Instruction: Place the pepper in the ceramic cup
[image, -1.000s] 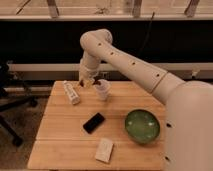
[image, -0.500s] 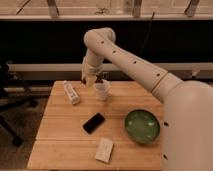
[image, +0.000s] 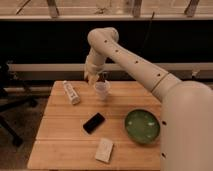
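- The ceramic cup (image: 102, 90) is standing upright toward the back of the wooden table (image: 60, 135), its mouth open to the top.
- My gripper (image: 95, 79) is hovering just above the cup's rim, on its left side; I cannot tell whether it is spread or closed, and I am not making out the pepper there.
- A white tube (image: 71, 92) is lying left of the cup.
- A black flat device (image: 94, 122) is lying nearer the front, with a pale packet (image: 104, 149) in front of it.
- The green bowl (image: 142, 126) is sitting at the right.
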